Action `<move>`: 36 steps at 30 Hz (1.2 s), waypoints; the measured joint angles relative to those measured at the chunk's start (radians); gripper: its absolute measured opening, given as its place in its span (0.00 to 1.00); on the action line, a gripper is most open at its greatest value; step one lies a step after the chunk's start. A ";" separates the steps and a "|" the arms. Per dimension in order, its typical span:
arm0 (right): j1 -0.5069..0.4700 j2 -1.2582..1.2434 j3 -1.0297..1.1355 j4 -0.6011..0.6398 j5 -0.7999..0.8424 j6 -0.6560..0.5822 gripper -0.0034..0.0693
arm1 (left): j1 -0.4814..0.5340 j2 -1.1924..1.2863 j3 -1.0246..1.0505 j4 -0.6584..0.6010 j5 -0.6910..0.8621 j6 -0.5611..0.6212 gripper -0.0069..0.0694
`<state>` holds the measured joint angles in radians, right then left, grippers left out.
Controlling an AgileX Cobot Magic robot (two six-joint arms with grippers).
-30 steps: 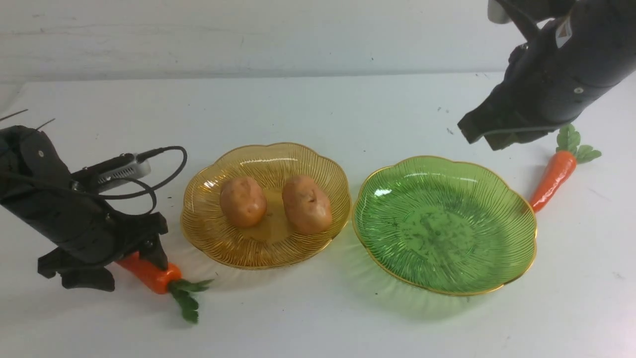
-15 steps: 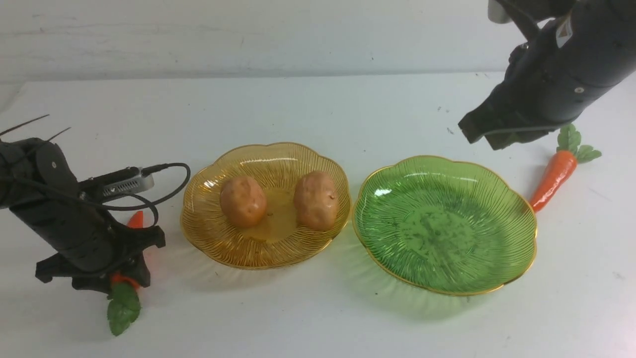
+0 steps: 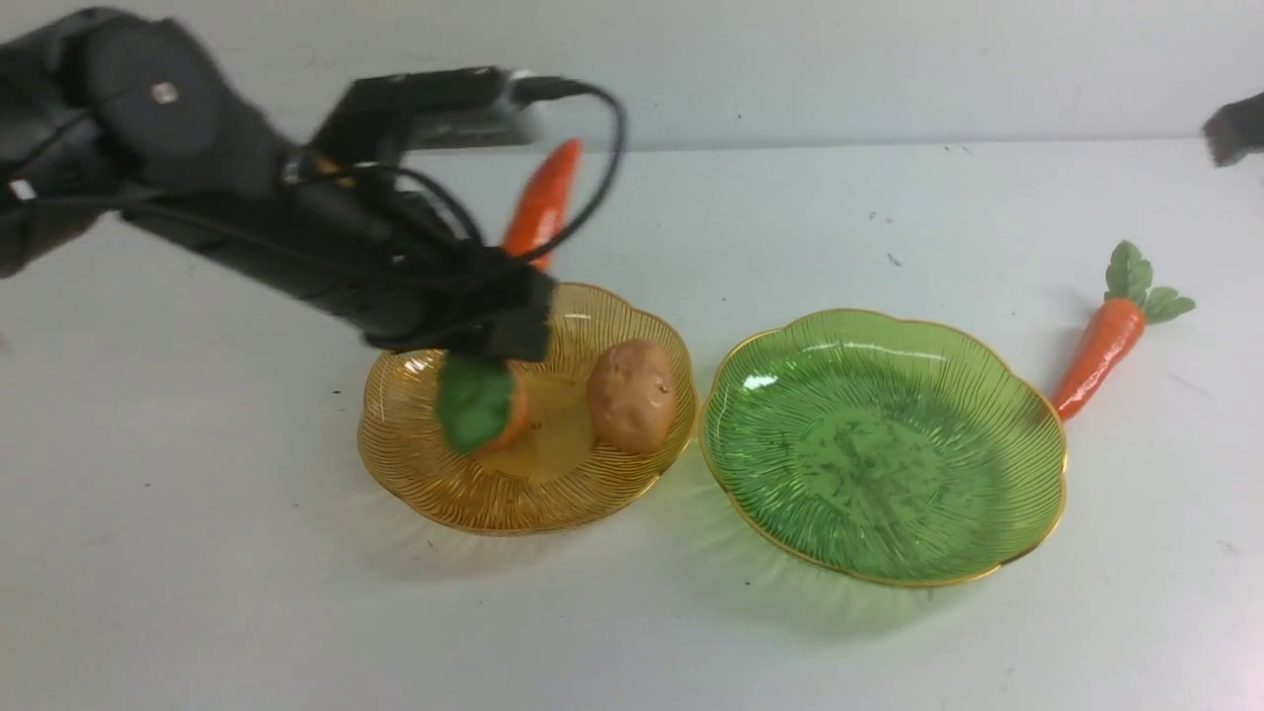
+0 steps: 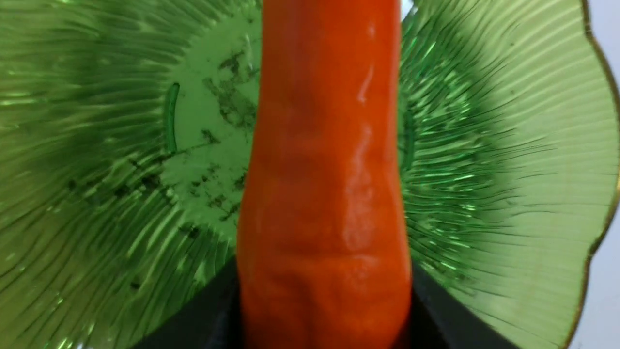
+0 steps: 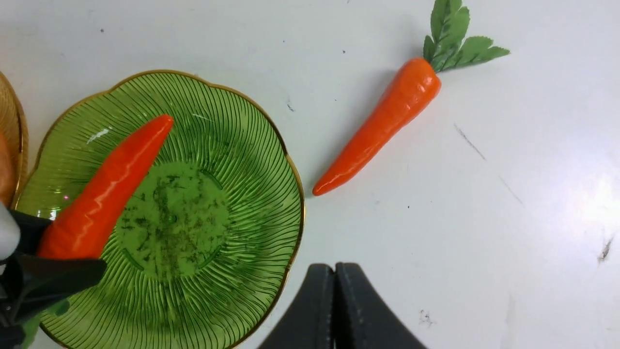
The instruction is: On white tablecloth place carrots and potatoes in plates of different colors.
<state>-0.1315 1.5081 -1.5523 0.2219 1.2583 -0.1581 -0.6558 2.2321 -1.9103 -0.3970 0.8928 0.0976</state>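
My left gripper (image 3: 499, 331) is shut on a carrot (image 3: 541, 202) and holds it in the air, tip up, over the amber plate (image 3: 415, 474). The carrot's green leaves (image 3: 474, 400) hang below the fingers. In the left wrist view the carrot (image 4: 324, 194) fills the middle, with the green plate (image 4: 508, 145) behind it. Two potatoes lie in the amber plate, one in full view (image 3: 632, 395), one (image 3: 512, 425) half hidden by the leaves. The green plate (image 3: 884, 346) is empty. The second carrot (image 3: 1101, 355) (image 5: 382, 123) lies on the white tablecloth (image 3: 691, 642) right of it. My right gripper (image 5: 335, 274) is shut and empty, high above the cloth.
Only a dark bit of the right arm (image 3: 1234, 128) shows at the right edge of the front view. The two plates stand side by side, almost touching. The cloth bears small dark specks (image 5: 603, 249).
My left gripper has lifted the carrot off the cloth and carried it up and right, over the amber plate. The right arm has drawn back, almost out of the front view.
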 joint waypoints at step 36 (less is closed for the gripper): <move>-0.002 0.647 0.000 0.041 -0.566 0.123 0.93 | 0.001 -0.506 0.017 0.497 0.359 -0.167 0.09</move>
<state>-0.1335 2.1549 -1.5523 0.2626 0.6920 -0.0355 -0.6548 1.7261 -1.8932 0.1001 1.2520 -0.0696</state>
